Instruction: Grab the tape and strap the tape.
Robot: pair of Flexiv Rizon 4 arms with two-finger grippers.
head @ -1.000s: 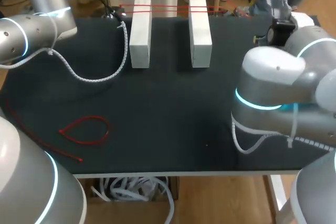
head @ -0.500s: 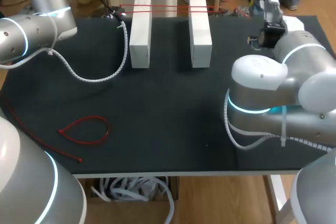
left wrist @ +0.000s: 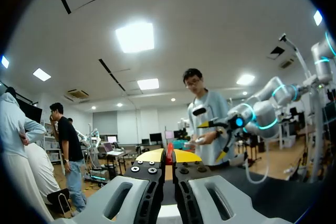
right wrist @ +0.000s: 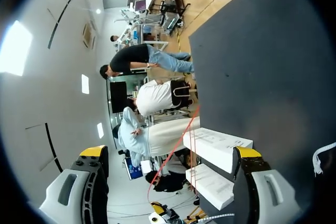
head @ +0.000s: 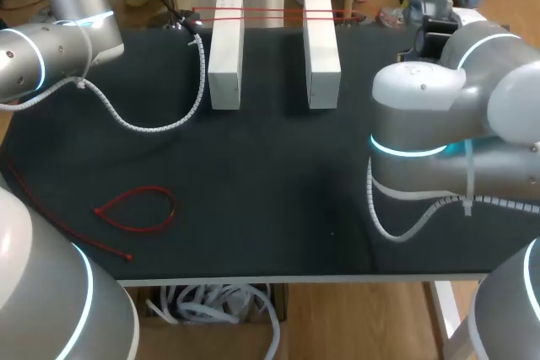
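Spare red loop (head: 135,206) lies near-left on the counter (head: 270,208). Left jaws are pressed together, pinching the tape (head: 270,13) at far left. It runs taut across two white blocks (head: 226,52). Right jaws are spread wide at far right, holding nothing. Risk: my right grab misses the thin tape, or a tug topples the blocks.

The left arm (head: 51,40) and right arm (head: 456,115) are rounded silver-white shells with glowing cyan rings, trailing white spiral-wrapped cables (head: 201,73), ending in grey fingers (left wrist: 100,211) with black screws and yellow tips.
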